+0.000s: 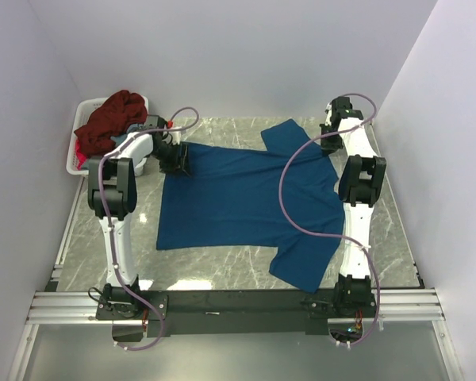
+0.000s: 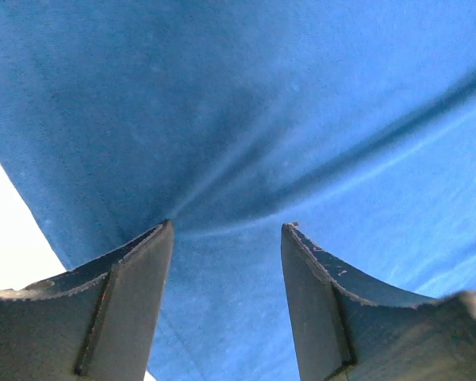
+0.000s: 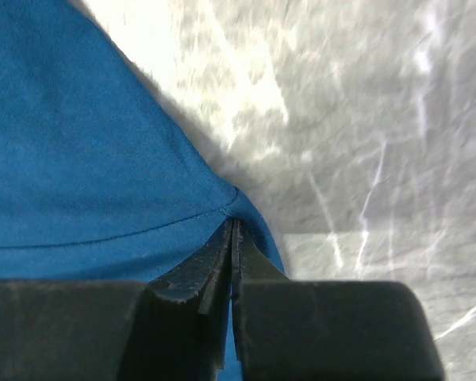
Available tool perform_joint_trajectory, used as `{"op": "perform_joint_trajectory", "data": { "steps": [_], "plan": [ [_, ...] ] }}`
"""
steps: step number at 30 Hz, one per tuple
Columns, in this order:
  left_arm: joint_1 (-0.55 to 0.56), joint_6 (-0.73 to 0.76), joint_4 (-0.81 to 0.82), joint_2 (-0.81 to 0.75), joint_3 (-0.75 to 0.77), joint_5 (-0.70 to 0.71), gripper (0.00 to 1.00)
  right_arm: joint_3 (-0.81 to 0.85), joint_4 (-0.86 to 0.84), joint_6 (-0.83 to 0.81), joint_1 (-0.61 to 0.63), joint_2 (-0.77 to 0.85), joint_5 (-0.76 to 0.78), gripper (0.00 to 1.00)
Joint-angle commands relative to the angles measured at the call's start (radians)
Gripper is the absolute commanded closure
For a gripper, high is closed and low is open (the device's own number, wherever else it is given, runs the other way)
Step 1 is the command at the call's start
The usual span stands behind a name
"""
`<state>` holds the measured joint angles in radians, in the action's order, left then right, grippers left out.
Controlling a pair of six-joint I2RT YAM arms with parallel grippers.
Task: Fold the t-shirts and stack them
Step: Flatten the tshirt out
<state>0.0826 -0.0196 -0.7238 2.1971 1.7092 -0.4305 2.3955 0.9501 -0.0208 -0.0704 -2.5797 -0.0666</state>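
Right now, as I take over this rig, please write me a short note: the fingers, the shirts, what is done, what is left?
Left gripper: fingers open, low over the far left corner of the blue t-shirt.
Right gripper: fingers shut on that shirt's edge, at its far right.
The blue t-shirt lies spread on the table. The maroon t-shirt is heaped in the white basket.
Done: one shirt laid out.
Left: no fold made yet, no stack begun.

The t-shirt (image 1: 238, 198) lies on the table (image 1: 222, 266), the basket (image 1: 73, 159) at its left.
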Motion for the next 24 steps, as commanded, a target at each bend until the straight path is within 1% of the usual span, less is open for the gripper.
{"op": "perform_joint_trajectory", "data": {
  "steps": [1, 4, 6, 8, 9, 11, 12, 14, 15, 16, 17, 19, 20, 21, 22, 23, 24],
  "plan": [
    [-0.006, -0.022, -0.005, 0.082, 0.073, 0.032, 0.37, 0.063, -0.068, -0.036, -0.006, -0.013, 0.065, 0.91],
    [-0.006, -0.04, -0.005, 0.105, 0.118, 0.013, 0.37, 0.082, -0.103, -0.034, 0.004, -0.011, 0.065, 0.89],
    [-0.006, -0.046, 0.009, 0.083, 0.109, -0.031, 0.36, 0.083, -0.094, -0.057, 0.018, -0.01, 0.06, 0.9],
    [-0.006, -0.051, 0.059, 0.044, 0.066, -0.057, 0.35, 0.048, -0.119, -0.064, 0.017, 0.013, 0.051, 0.91],
    [-0.006, -0.052, 0.076, -0.002, 0.05, -0.069, 0.34, 0.0, -0.158, -0.076, 0.017, 0.057, 0.051, 0.91],
    [-0.006, -0.048, 0.112, -0.043, 0.03, -0.093, 0.34, -0.048, -0.191, -0.103, 0.017, 0.11, 0.051, 0.89],
    [-0.006, -0.046, 0.118, -0.072, 0.03, -0.085, 0.33, -0.073, -0.192, -0.126, 0.017, 0.157, 0.025, 0.81],
    [-0.006, -0.039, 0.145, -0.089, 0.05, -0.065, 0.31, -0.097, -0.168, -0.151, 0.018, 0.206, 0.004, 0.69],
    [-0.006, -0.037, 0.142, -0.082, 0.068, -0.053, 0.32, -0.102, -0.156, -0.19, 0.018, 0.217, -0.022, 0.63],
    [-0.006, -0.033, 0.136, -0.068, 0.09, -0.041, 0.32, -0.108, -0.146, -0.203, 0.026, 0.223, -0.015, 0.59],
    [-0.006, -0.028, 0.126, -0.05, 0.146, -0.039, 0.33, -0.108, -0.139, -0.217, 0.027, 0.225, -0.006, 0.57],
    [-0.004, -0.036, 0.1, 0.012, 0.202, -0.031, 0.37, -0.099, -0.102, -0.275, 0.038, 0.211, 0.045, 0.56],
    [-0.004, -0.048, 0.09, 0.053, 0.251, -0.024, 0.41, -0.084, -0.087, -0.292, 0.049, 0.193, 0.063, 0.57],
    [-0.004, -0.049, 0.072, 0.074, 0.274, -0.025, 0.43, -0.075, -0.047, -0.342, 0.055, 0.182, 0.063, 0.63],
    [-0.003, -0.049, 0.06, 0.094, 0.315, -0.025, 0.44, -0.064, -0.024, -0.37, 0.06, 0.173, 0.06, 0.78],
    [-0.001, -0.049, 0.052, 0.125, 0.329, -0.016, 0.49, -0.053, 0.014, -0.395, 0.064, 0.156, 0.062, 0.86],
    [0.0, -0.049, 0.047, 0.136, 0.337, -0.011, 0.52, -0.049, 0.036, -0.442, 0.066, 0.147, 0.063, 0.94]
  ]
}}
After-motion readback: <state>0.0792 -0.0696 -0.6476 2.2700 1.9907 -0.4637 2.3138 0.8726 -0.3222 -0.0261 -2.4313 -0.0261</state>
